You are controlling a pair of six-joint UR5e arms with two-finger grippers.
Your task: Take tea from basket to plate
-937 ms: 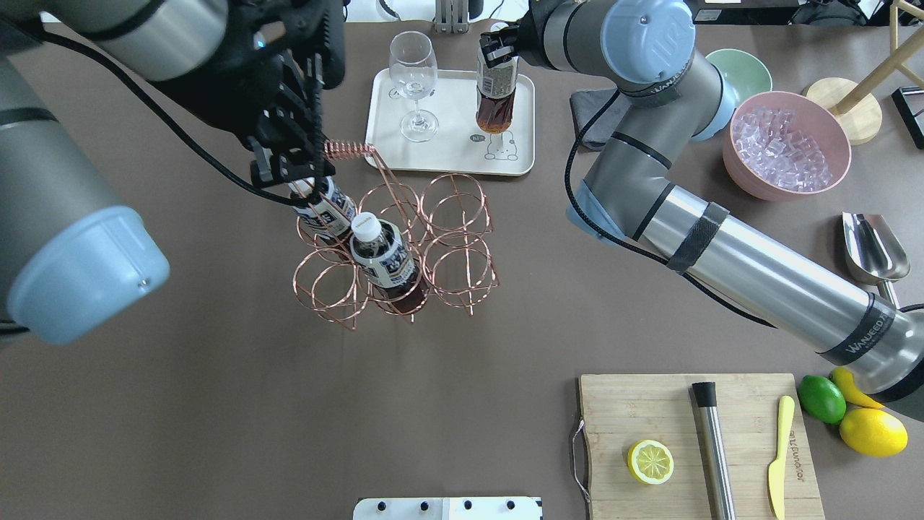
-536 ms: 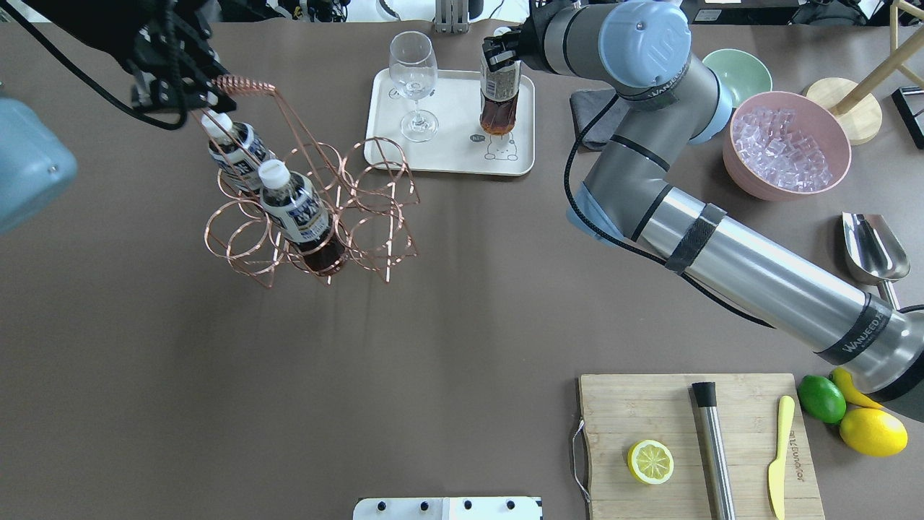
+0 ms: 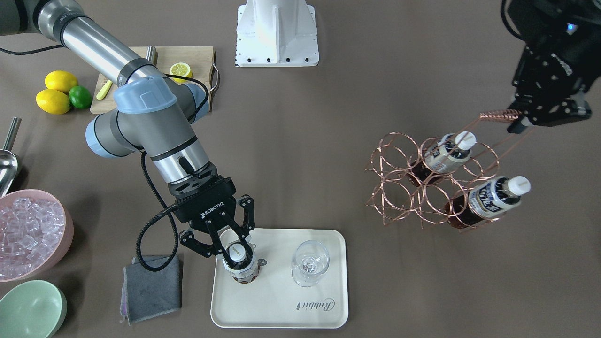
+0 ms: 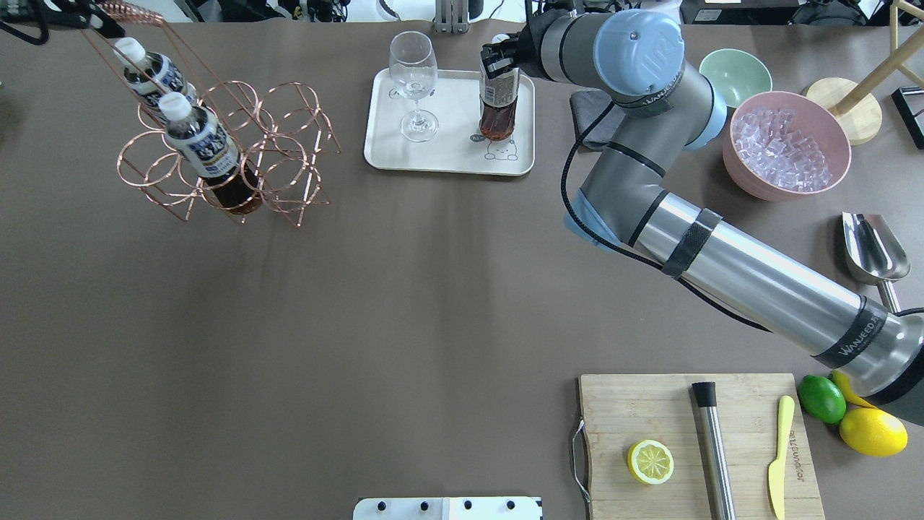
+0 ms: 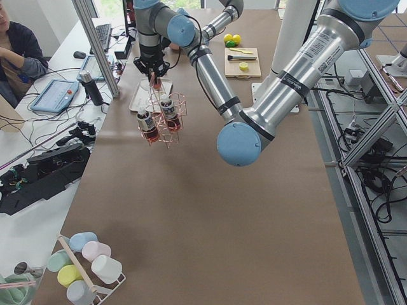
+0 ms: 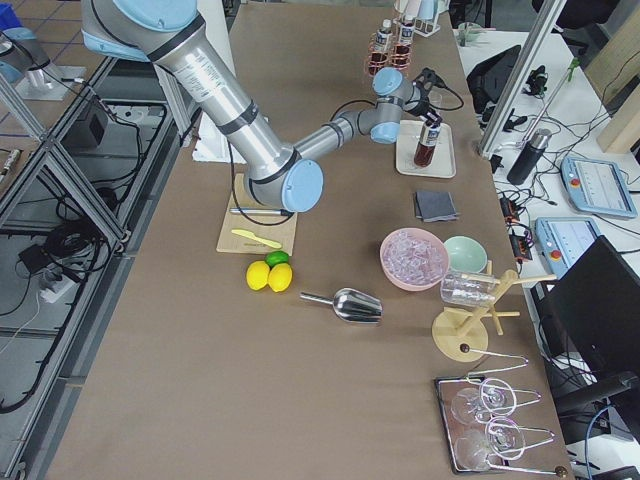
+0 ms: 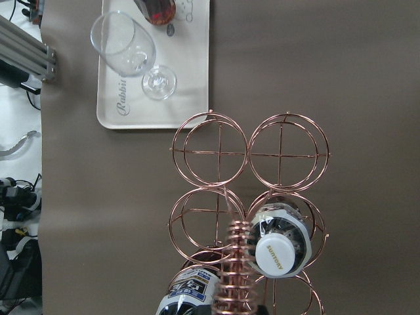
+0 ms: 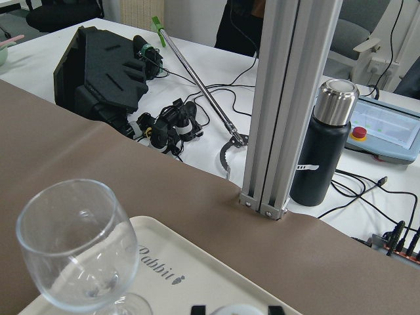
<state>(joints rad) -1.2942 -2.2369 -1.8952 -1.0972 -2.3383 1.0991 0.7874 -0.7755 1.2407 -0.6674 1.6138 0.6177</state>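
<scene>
A tea bottle (image 4: 498, 101) stands upright on the cream plate (image 4: 447, 155), near its bear drawing. My right gripper (image 3: 236, 251) is shut on the bottle's neck under the white cap. The copper wire basket (image 3: 392, 165) hangs tilted above the table at the far left. My left gripper (image 3: 514, 123) is shut on its coiled handle (image 3: 496, 114). Two more tea bottles (image 4: 206, 148) (image 4: 148, 72) lean in the basket's cells. In the overhead view the left gripper is mostly cut off at the top left corner.
A stemmed glass (image 4: 413, 79) stands on the plate left of the bottle. A grey cloth (image 4: 588, 115), green bowl (image 4: 738, 72), pink ice bowl (image 4: 787, 144) and metal scoop (image 4: 873, 249) lie right. A cutting board (image 4: 693, 448) is at the near right.
My left gripper has carried the basket with its two bottles left and toward the far edge. My right gripper has lowered the tilted tea bottle upright onto the plate.
</scene>
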